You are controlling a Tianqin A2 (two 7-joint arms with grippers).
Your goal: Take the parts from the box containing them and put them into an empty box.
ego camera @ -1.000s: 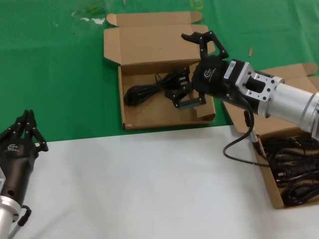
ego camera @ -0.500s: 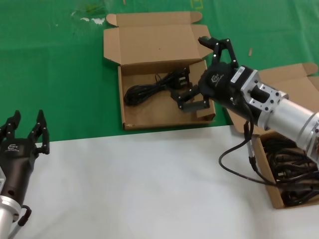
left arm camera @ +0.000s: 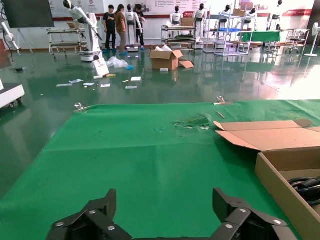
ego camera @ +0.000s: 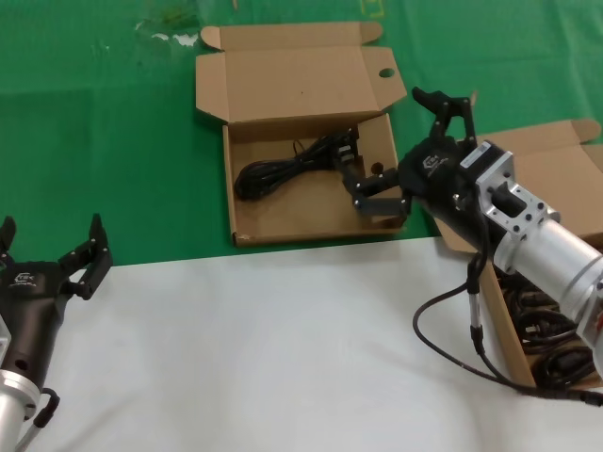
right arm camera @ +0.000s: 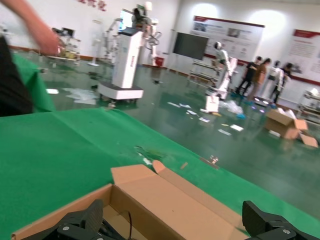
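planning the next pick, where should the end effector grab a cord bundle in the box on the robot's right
Grip a cord bundle across the middle of its coil, coming straight down from above. The box is open only on top and its walls block any sideways approach; the bundles lie flat and slim, so fingers can straddle one. The right end effector, open and empty, is nearest.

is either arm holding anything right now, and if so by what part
Nothing is held. The right end effector is open over the right edge of the holed-lid box, where one power cord lies free. The left end effector is open and empty.
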